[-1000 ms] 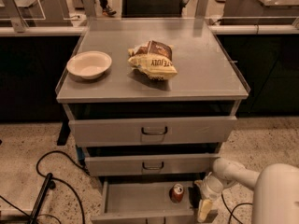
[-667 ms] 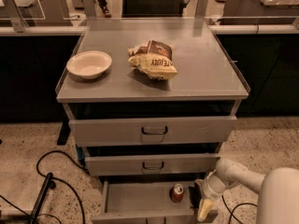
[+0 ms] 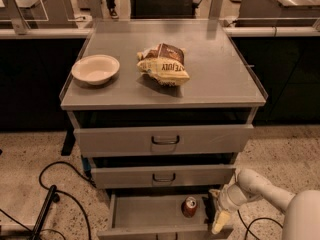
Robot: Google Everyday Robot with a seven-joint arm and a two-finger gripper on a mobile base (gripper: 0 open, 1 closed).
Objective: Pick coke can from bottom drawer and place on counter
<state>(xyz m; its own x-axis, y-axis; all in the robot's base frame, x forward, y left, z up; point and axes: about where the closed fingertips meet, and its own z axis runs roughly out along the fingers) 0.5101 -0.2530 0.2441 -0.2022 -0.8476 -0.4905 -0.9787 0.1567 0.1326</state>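
The coke can [image 3: 189, 207], small and red with a silver top, stands upright in the open bottom drawer [image 3: 145, 213], right of the drawer's middle. My gripper [image 3: 218, 221] hangs at the drawer's right side, just right of the can and a little apart from it, pointing down. It holds nothing that I can see. The white arm [image 3: 260, 186] reaches in from the lower right. The grey counter [image 3: 220, 69] tops the cabinet above.
A white bowl [image 3: 95, 69] and a yellow-brown chip bag [image 3: 163, 64] lie on the counter. The top drawer [image 3: 165, 140] and the middle drawer [image 3: 163, 176] stick out slightly above the bottom one. Black cables [image 3: 60, 194] lie on the floor at left.
The arm has shifted only very slightly beside the drawer's right side. The can has not moved.
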